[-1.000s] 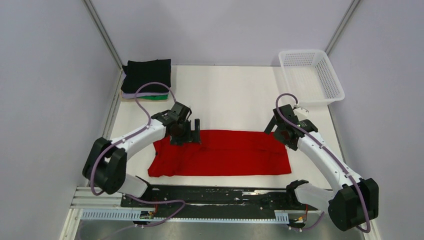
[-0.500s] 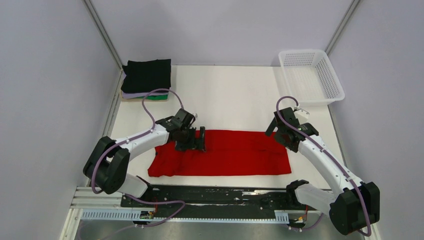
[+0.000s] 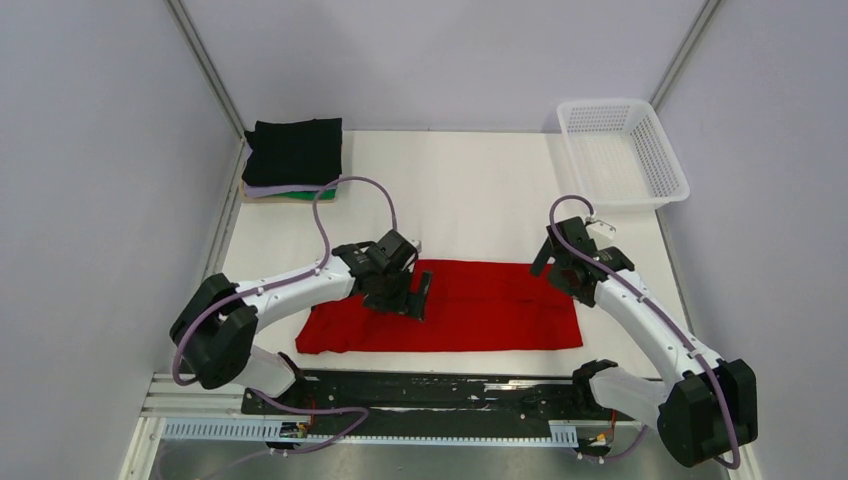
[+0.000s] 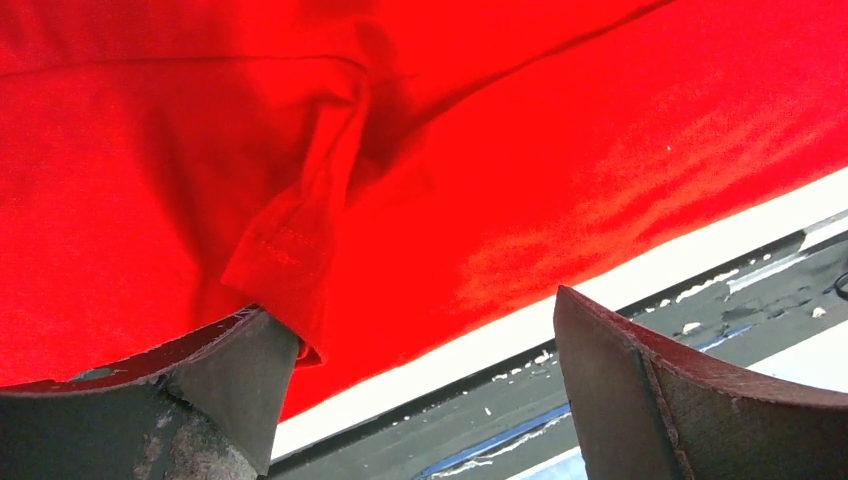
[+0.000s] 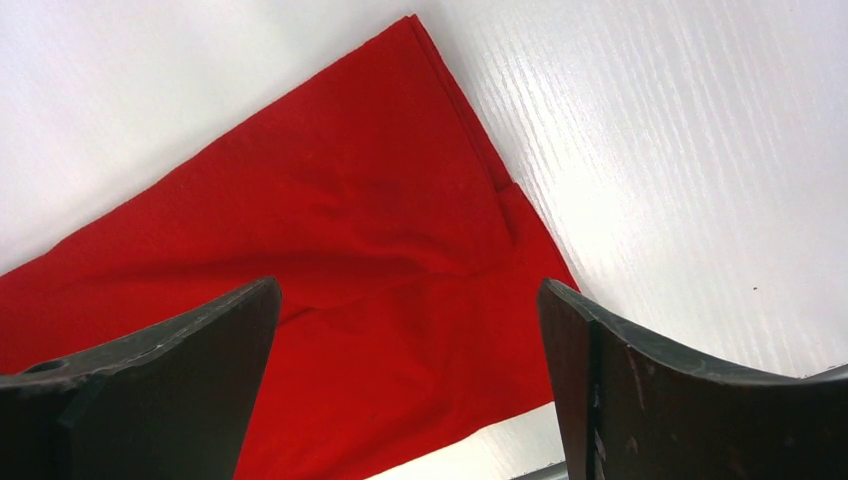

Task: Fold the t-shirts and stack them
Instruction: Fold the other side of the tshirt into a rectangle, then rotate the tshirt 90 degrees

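- We are seeing the red t-shirt (image 3: 470, 310) lying as a folded band along the counter's (image 3: 470, 190) near edge.
- We are holding the left gripper (image 4: 420, 340) wide at its sleeve hem (image 4: 290, 240), and the right gripper (image 5: 410, 330) wide over its right end.
- We are risking the loose hem snagging and undoing the fold.

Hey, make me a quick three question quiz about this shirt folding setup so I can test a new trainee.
1. True or false: the left gripper is open over the red t-shirt.
2. Which colour tops the folded stack? A green, B black, C red.
3. Fill in: the white basket sits at the table's far ____ corner.
Key: 1 true; 2 B; 3 right.
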Available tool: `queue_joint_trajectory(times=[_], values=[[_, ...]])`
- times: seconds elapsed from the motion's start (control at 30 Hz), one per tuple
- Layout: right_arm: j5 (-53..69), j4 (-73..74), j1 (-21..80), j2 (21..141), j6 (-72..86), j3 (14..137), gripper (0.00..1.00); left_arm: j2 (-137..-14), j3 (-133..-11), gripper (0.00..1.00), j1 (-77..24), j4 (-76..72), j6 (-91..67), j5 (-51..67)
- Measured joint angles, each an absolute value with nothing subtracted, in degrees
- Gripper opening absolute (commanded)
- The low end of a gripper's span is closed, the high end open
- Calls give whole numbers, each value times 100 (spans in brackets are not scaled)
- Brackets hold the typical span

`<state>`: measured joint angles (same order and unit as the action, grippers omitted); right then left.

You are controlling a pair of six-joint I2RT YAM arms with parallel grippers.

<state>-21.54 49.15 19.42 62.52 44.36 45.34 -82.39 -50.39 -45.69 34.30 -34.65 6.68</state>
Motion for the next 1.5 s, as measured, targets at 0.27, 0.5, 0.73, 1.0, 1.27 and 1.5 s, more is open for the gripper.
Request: queue_joint_trajectory(times=[0.27, 0.5, 0.73, 1.0, 1.27, 1.5], values=[[-2053, 4807, 1942, 6263, 4331, 4491, 100, -8584, -5328, 100, -5450, 3540, -3321, 541], [-1986, 4711, 1942, 6257, 4294, 4488, 100, -8597, -5345, 100, -5671, 3964, -3249, 189], [-1658, 4399, 1940, 6257, 4143, 4460, 100, -8016, -5352, 100, -5262, 4375, -3627, -517], [-228, 3247, 1931, 6866, 3669, 4268, 100, -8014, -4366, 100, -2965, 2856, -4469, 526], [21, 2648, 1931, 7863, 3413, 4257, 100, -9378, -5245, 100, -2137, 2381, -5015, 1468], [593, 2222, 1922, 7743, 3367, 3802, 100, -11548, -7924, 100, -1942, 2176, -5103, 1892]])
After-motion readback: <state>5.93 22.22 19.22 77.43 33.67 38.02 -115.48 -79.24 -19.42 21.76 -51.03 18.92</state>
